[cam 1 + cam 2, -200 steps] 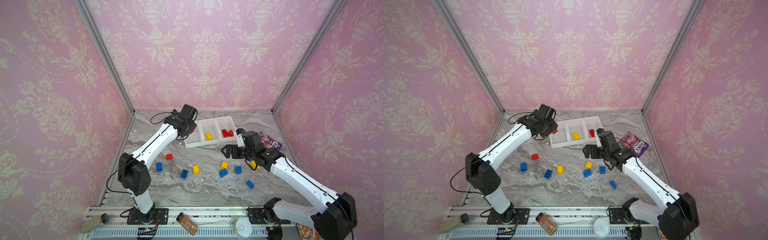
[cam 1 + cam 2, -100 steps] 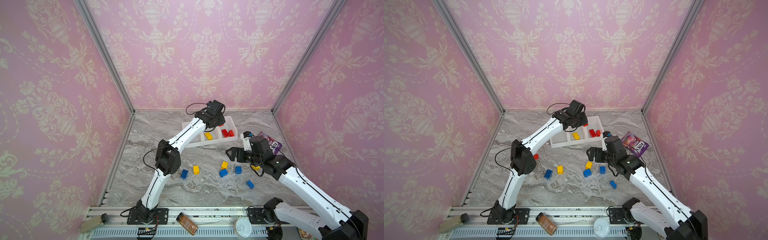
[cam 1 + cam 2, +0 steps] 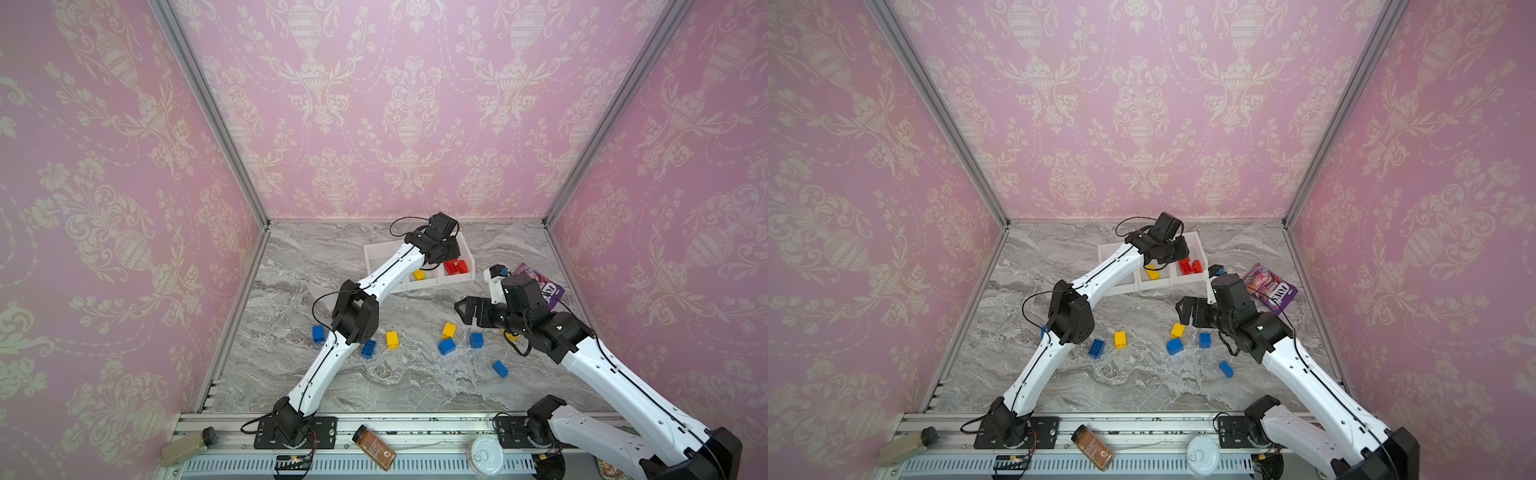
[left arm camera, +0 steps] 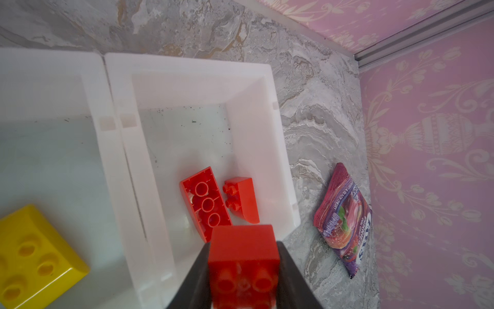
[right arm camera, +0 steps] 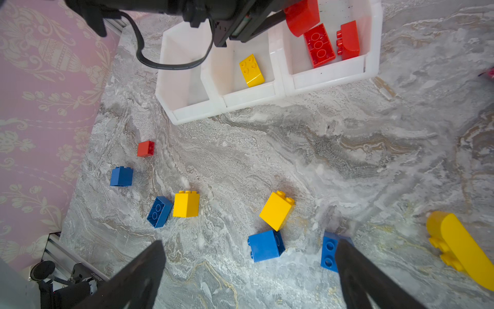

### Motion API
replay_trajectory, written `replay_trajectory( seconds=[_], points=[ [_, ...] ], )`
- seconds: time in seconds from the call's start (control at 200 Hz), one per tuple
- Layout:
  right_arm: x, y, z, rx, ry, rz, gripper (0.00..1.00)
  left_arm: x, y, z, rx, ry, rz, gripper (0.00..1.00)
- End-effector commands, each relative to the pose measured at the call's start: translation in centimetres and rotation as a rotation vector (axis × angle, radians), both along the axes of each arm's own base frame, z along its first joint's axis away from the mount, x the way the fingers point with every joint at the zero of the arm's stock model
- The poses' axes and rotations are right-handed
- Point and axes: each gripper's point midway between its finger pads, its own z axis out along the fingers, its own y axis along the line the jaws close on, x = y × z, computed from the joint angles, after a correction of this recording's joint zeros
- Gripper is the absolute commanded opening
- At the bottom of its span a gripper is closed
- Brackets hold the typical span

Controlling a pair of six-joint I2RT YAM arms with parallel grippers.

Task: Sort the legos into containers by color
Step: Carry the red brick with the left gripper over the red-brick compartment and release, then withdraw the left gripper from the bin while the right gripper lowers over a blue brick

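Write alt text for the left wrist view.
A red lego clamped between two dark jaws hangs above a white bin holding two more red legos. The neighbouring bin holds a yellow lego; a purple candy packet lies on the marble table beside the bins.

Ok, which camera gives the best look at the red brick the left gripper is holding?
The left wrist view: the red brick fills the foreground, pinched in the left gripper over a white bin. The right wrist view catches it smaller, near the frame's edge. In both top views the arm mostly hides it.
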Motion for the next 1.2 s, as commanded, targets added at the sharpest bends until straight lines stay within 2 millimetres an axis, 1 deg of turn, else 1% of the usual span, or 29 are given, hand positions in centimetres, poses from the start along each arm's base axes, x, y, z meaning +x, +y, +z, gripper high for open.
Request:
replay_trajectory(
  seconds=[0.0,0.11,0.26,0.315,0.49,0.615,0.716,0.811,0.836,0.891,0.896,0.906,0.946,0.991,1.021,1.091,1.191],
  points=[
    [0.0,-0.7,0.8,0.008,-0.013,-0.035,1.0,0.2,-0.4,-0.3,-0.006,-0.012,-0.04,0.24],
    [-0.1,-0.7,0.8,0.01,-0.013,-0.038,1.0,0.2,-0.3,-0.9,0.007,-0.008,-0.04,0.31],
    [-0.2,-0.8,0.7,0.006,-0.01,-0.039,1.0,0.4,0.2,-0.9,0.034,-0.02,-0.034,0.49],
    [-0.2,-0.8,0.7,0.007,-0.009,-0.04,1.0,0.4,0.2,-0.7,0.035,-0.026,-0.033,0.54],
    [-0.1,-0.8,0.6,0.002,-0.006,-0.043,1.0,0.5,0.2,1.1,0.026,-0.071,-0.047,0.63],
    [0.0,-0.8,0.2,-0.007,0.004,-0.042,1.0,0.3,0.2,2.5,0.015,-0.108,-0.065,0.68],
    [0.2,-0.9,-0.1,-0.021,0.015,-0.047,1.0,0.0,0.4,4.4,-0.007,-0.16,-0.08,0.71],
    [0.3,-1.2,-0.5,-0.04,0.034,-0.061,1.0,-0.4,0.8,6.9,-0.049,-0.236,-0.086,0.75],
    [0.3,-1.2,-0.6,-0.043,0.04,-0.065,1.0,-0.6,1.1,7.4,-0.059,-0.253,-0.085,0.78],
    [0.4,-1.4,-1.0,-0.049,0.056,-0.072,1.0,-1.1,1.6,9.1,-0.093,-0.312,-0.083,0.82],
    [0.4,-1.4,-1.1,-0.05,0.057,-0.072,1.0,-1.1,1.7,9.0,-0.092,-0.312,-0.083,0.83],
    [0.4,-1.4,-1.2,-0.052,0.062,-0.075,1.0,-1.2,1.8,9.5,-0.101,-0.326,-0.081,0.84],
    [0.4,-1.5,-1.6,-0.06,0.077,-0.079,1.0,-1.7,2.5,10.5,-0.122,-0.366,-0.074,0.9],
    [0.4,-1.7,-2.2,-0.071,0.096,-0.085,1.0,-2.3,3.2,11.5,-0.139,-0.404,-0.069,0.99],
    [0.3,-1.8,-2.6,-0.077,0.111,-0.089,1.0,-2.7,3.7,12.2,-0.151,-0.427,-0.065,0.99],
    [0.3,-2.2,-3.4,-0.101,0.141,-0.102,0.99,-3.5,5.2,12.5,-0.145,-0.426,-0.053,0.99],
    [0.2,-2.9,-4.4,-0.156,0.176,-0.119,0.97,-4.6,7.6,11.7,-0.132,-0.357,-0.036,0.99]
  ],
)
